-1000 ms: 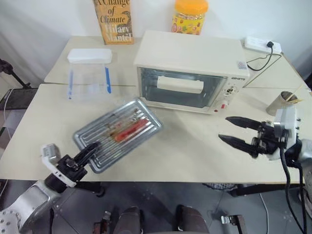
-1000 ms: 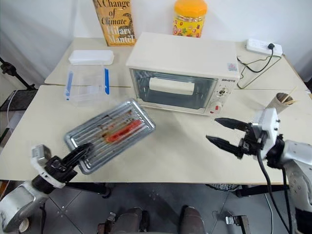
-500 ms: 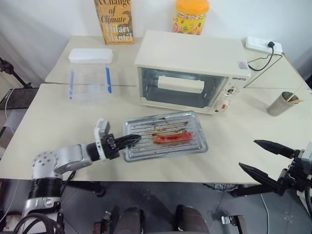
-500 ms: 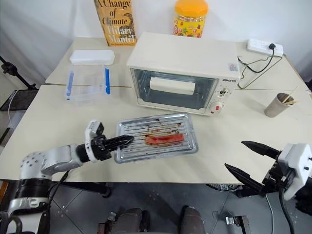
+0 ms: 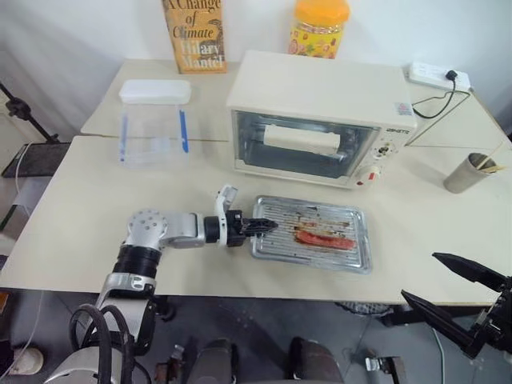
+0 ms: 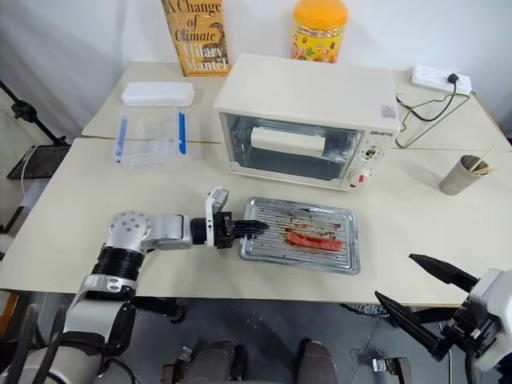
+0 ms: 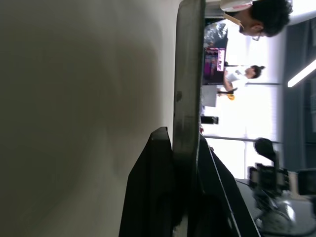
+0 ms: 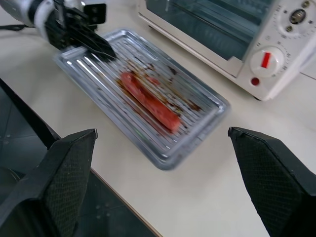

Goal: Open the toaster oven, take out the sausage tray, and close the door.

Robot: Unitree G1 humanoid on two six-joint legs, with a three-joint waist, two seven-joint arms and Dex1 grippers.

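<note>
Left claw [image 6: 254,228] is clenched on the near-left rim of the sausage tray [image 6: 320,260], one finger above the rim and one below, as the left wrist view confirms. The tray lies flat on the worktop [image 6: 72,216], just in front of the toaster oven [image 6: 308,120] and apart from it. One red-orange sausage [image 6: 314,241] lies on the ridged floor of the tray among dark grease marks. The door [image 6: 290,148] of the oven appears shut, its cream bar handle level across the glass. Right claw [image 6: 422,294] hangs released, fingers spread wide, off the near-right edge of the worktop and well apart from the tray.

Judgement: tray is out, door looks closed; what remains is letting go of the rim.

Risks:
- If the left claw lifts or pulls away before it loosens fully, the rim may snag, tipping the tray and rolling the sausage out.
- The tray sits near the front edge of the worktop; a drag toward the robot could push it over.
- Grease may make the rim slippery.

Surface and room: pale cream worktop, matte, made of two tables butted together. On it stand a clear plastic box with blue clips [image 6: 152,120], a book [image 6: 194,36], an orange-lidded jar [image 6: 318,30], a power strip [image 6: 440,79] and a cup of sticks [image 6: 458,174]. White wall behind; dark tiled floor below.
</note>
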